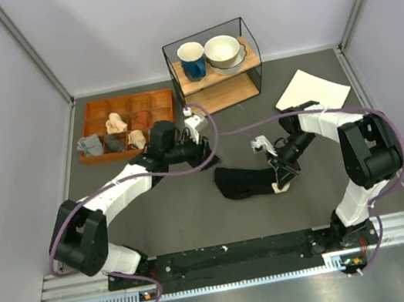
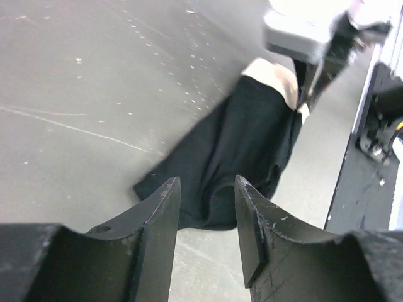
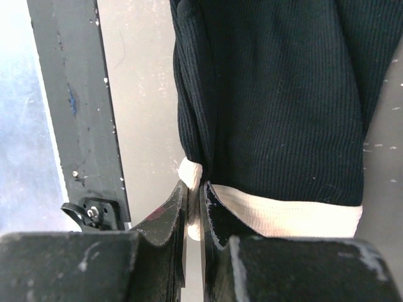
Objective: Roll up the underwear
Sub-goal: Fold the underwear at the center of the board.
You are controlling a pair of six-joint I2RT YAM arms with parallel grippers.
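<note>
The underwear (image 1: 245, 181) is black fabric with a cream-beige waistband, lying folded on the grey table between the arms. It also shows in the left wrist view (image 2: 242, 148) and the right wrist view (image 3: 283, 94). My right gripper (image 1: 284, 182) is shut on the waistband's corner (image 3: 194, 176) at the garment's right end. My left gripper (image 1: 202, 144) is open and empty, hovering above the table up and left of the garment's left end, with its fingers (image 2: 162, 220) framing the black hem.
A wooden tray (image 1: 130, 122) with small rolled garments sits at the back left. A wire-framed shelf (image 1: 214, 66) with a blue cup and bowls stands at the back. A white sheet (image 1: 312, 90) lies at the back right. A black rail (image 3: 75, 107) runs along the near edge.
</note>
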